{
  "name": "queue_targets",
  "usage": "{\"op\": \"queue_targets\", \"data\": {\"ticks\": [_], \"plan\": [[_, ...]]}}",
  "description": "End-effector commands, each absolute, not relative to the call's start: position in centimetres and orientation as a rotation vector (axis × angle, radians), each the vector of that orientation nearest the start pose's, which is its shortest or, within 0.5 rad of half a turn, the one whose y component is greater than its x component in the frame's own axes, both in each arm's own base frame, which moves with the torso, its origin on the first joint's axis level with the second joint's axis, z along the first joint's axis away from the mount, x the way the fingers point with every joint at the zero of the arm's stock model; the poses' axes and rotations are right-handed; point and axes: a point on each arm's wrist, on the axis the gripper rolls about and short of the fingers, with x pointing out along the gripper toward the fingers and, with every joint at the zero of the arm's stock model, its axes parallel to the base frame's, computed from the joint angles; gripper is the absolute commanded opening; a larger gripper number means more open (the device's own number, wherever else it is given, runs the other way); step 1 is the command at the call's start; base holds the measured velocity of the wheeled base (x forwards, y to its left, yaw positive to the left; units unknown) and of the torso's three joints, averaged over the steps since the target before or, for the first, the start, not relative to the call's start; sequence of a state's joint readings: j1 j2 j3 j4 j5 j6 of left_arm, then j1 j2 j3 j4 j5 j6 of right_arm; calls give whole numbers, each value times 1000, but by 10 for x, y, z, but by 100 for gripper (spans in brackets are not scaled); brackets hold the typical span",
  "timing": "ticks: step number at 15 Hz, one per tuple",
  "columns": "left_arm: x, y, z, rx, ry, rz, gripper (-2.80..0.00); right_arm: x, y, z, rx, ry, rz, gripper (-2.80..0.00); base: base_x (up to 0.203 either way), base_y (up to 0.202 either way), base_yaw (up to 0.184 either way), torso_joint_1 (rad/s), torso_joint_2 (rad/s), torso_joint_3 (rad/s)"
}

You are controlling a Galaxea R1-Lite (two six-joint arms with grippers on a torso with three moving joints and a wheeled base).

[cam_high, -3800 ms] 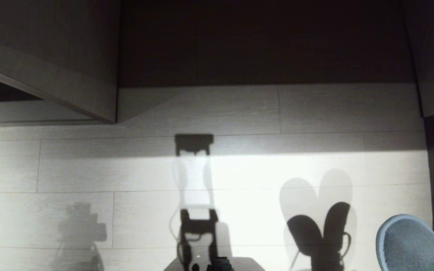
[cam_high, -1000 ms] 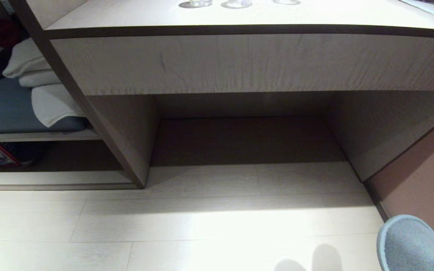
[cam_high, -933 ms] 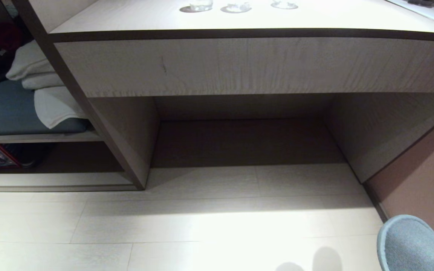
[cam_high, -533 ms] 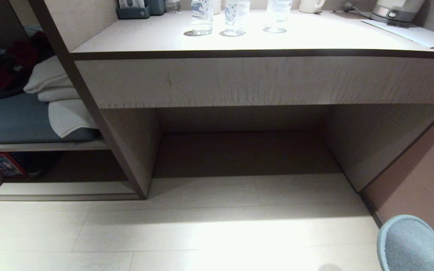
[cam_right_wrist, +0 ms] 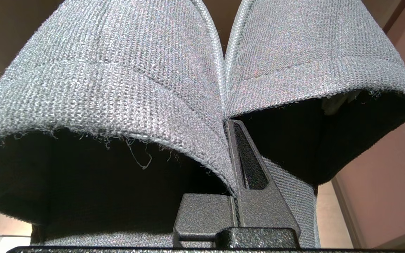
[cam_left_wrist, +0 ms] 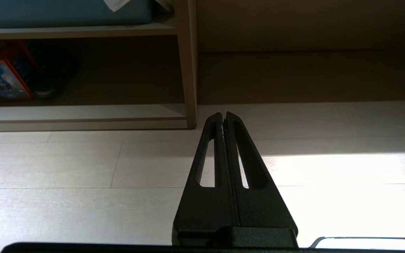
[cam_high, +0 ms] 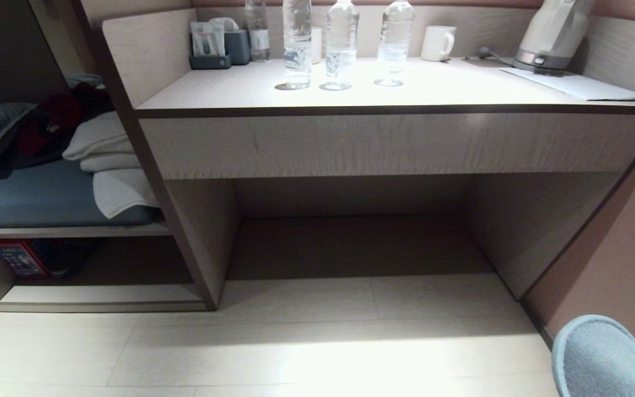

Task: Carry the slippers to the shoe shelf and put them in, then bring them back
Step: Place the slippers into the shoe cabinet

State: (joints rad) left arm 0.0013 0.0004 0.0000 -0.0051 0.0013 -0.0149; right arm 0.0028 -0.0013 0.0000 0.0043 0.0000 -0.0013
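Note:
A pair of grey-blue knit slippers (cam_high: 598, 358) shows at the lower right corner of the head view, toes up. In the right wrist view my right gripper (cam_right_wrist: 229, 123) is shut on the slippers (cam_right_wrist: 118, 70), pinching their inner edges together. One dark finger (cam_right_wrist: 248, 165) shows; the other is hidden inside a slipper. The shoe shelf (cam_high: 102, 294) is the low open compartment under the blue cushion at the far left. My left gripper (cam_left_wrist: 223, 114) is shut and empty, held above the pale floor in front of the shoe shelf (cam_left_wrist: 83, 111).
A desk (cam_high: 383, 143) with a deep alcove fills the middle, with four water bottles (cam_high: 340, 44), a mug (cam_high: 437, 43) and a kettle (cam_high: 552, 33) on top. Folded towels (cam_high: 111, 165) lie on the blue cushion. A red-blue box (cam_high: 17, 258) stands inside the shelf. A pink wall (cam_high: 620, 248) closes the right.
The head view has tilted upward: the whole scene slid down and the desk top with bottles and kettle came into sight. The slippers keep their place in the view.

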Motion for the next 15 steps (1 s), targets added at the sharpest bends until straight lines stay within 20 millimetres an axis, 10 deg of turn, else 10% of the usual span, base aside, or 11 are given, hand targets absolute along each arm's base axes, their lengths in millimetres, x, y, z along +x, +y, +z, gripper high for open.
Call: {"op": "queue_targets", "data": {"ticks": [1, 15], "plan": [[-23, 0, 76, -15, -4, 3, -280, -23, 0, 75, -2, 5, 3, -280, 0, 0, 0, -2, 2, 203], [-23, 0, 76, -14, -6, 5, -280, -23, 0, 75, -2, 5, 3, -280, 0, 0, 0, 3, 1, 153]]}}
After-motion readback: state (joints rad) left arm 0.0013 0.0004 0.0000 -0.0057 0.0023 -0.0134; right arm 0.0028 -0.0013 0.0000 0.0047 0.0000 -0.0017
